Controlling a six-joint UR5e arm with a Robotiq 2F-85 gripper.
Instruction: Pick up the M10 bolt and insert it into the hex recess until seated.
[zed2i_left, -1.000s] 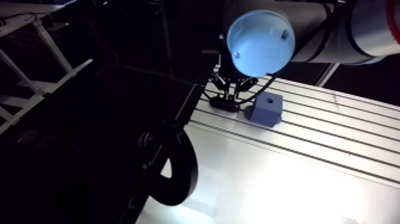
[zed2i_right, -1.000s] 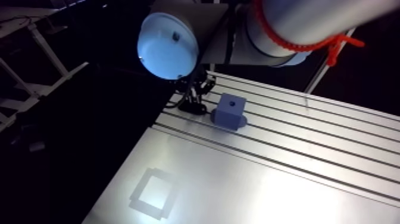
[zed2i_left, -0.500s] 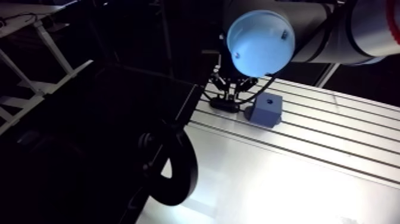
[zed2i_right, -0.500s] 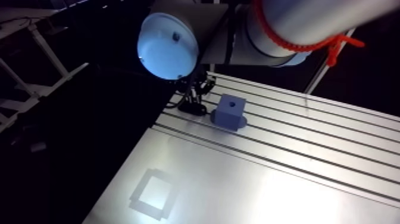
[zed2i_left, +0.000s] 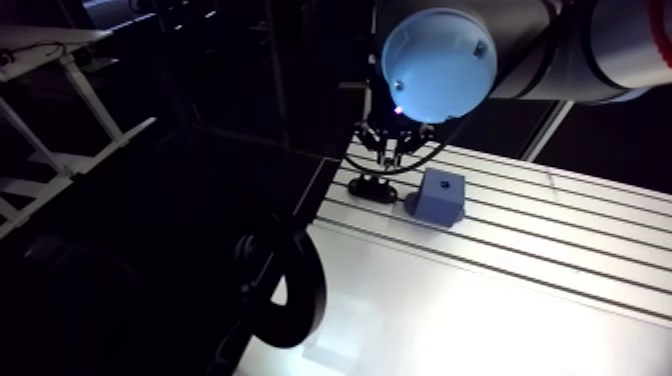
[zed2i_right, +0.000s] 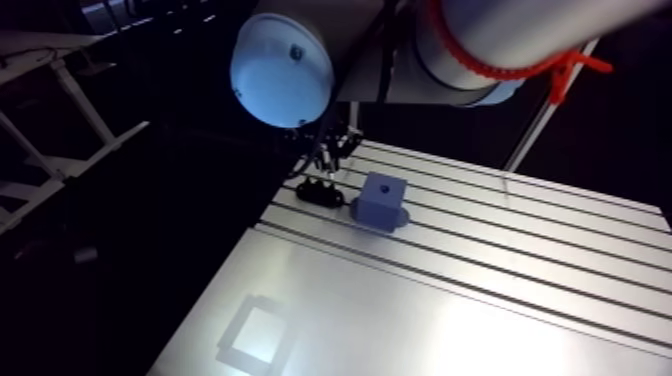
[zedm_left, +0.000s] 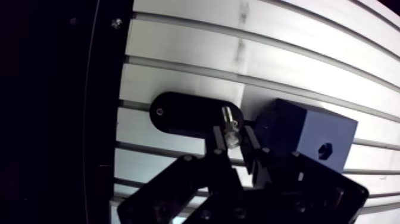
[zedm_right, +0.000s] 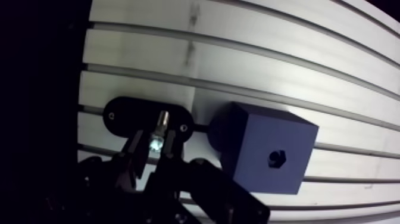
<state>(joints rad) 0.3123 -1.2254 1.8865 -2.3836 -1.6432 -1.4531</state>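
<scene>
In the wrist view my gripper is shut on a small silvery bolt, whose shank sticks out ahead of the fingertips. The bolt hangs above a black oval holder plate lying on the slotted table. Just beside the holder stands a blue block with a small hex recess in its top face. In the arm view the gripper hovers a little above the holder, to the left of the block.
The table's left edge runs close to the holder, with a dark drop beyond it. A black wheel-shaped part sits by that edge, nearer the camera. Slots run across the far half of the table.
The gripper has risen off the black holder plate with the bolt held in it. The arm view itself has shifted with the arm; holder and block stay put.
</scene>
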